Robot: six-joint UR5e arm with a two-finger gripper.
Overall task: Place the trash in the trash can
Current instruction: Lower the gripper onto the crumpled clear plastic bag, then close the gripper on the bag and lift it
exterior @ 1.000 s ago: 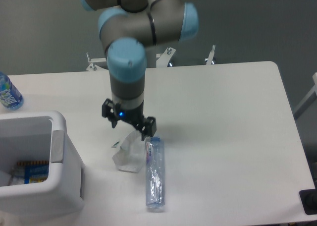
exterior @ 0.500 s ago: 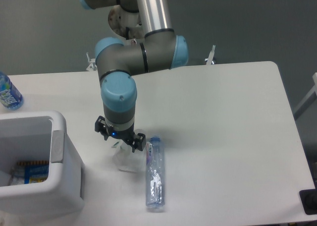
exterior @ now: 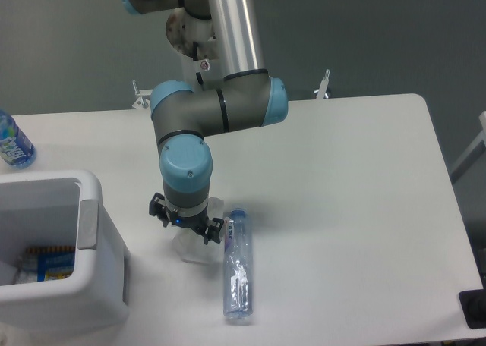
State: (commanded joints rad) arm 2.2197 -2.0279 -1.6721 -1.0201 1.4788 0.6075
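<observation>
Your gripper sits low in the middle of the frame, right on top of the crumpled plastic wrapper, and its fingers are wide apart, not pinching the wrapper. The slim clear bottle lies flat on the white table just right of the wrapper, with one end near the gripper. The white trash can stands at the lower left with some packets inside, and a blue-label bottle stands at the far left edge.

Even overhead light, soft shadows, slight blur
</observation>
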